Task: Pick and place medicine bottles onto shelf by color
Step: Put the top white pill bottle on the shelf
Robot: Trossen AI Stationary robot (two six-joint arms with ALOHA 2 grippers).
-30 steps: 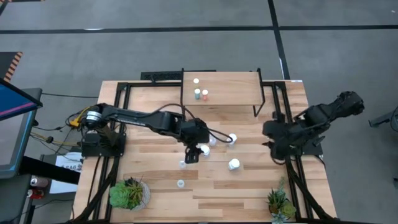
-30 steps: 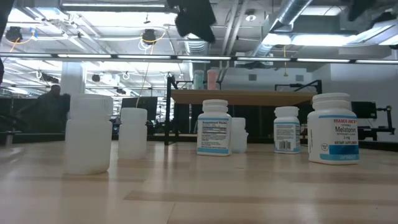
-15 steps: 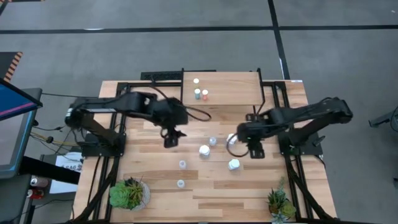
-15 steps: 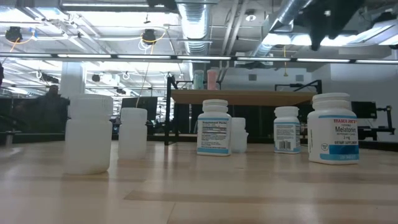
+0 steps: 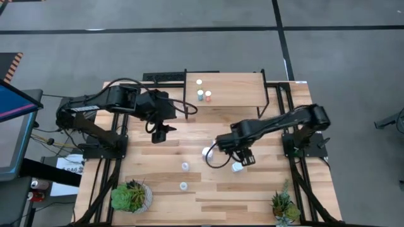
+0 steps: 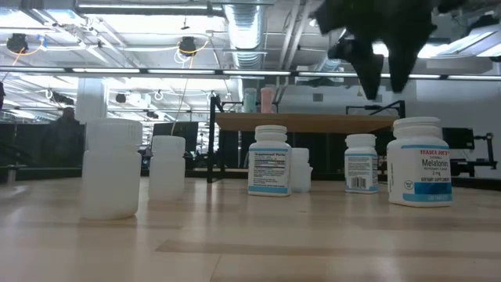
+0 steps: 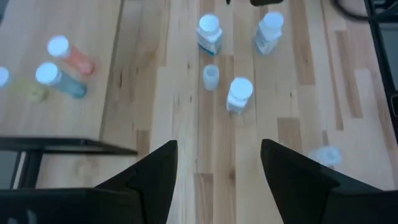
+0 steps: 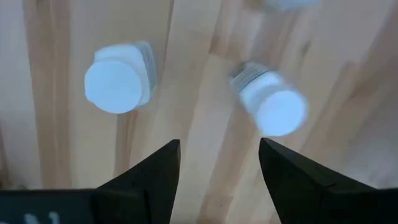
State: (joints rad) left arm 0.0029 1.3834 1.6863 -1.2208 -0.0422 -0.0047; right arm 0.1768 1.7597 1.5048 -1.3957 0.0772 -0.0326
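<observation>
Several white-capped medicine bottles stand on the wooden table, among them one near the middle (image 5: 206, 152) and one (image 5: 237, 167) toward the near right. Three more stand on the low shelf (image 5: 233, 88) at the far edge: a yellow-green one (image 5: 199, 82), a pale blue one (image 5: 201, 94) and an orange one (image 5: 207, 95). My right gripper (image 5: 244, 157) is open and empty, pointing down above two table bottles (image 8: 118, 84) (image 8: 273, 109); the low view shows it high above them (image 6: 381, 82). My left gripper (image 5: 158, 134) is open and empty over the table's far left part (image 7: 217, 180).
Two small potted plants stand at the near edge, one left (image 5: 131, 195) and one right (image 5: 284, 207). Two small bottles (image 5: 185, 166) (image 5: 183, 186) stand toward the near left. Black metal frames run along both table sides.
My left gripper has drawn back from the bottles in the table's middle toward the far left. My right arm has reached out from the right edge toward the middle, and its gripper now stands above the bottles there, lower in the low view than before. The bottles have stayed in place.
</observation>
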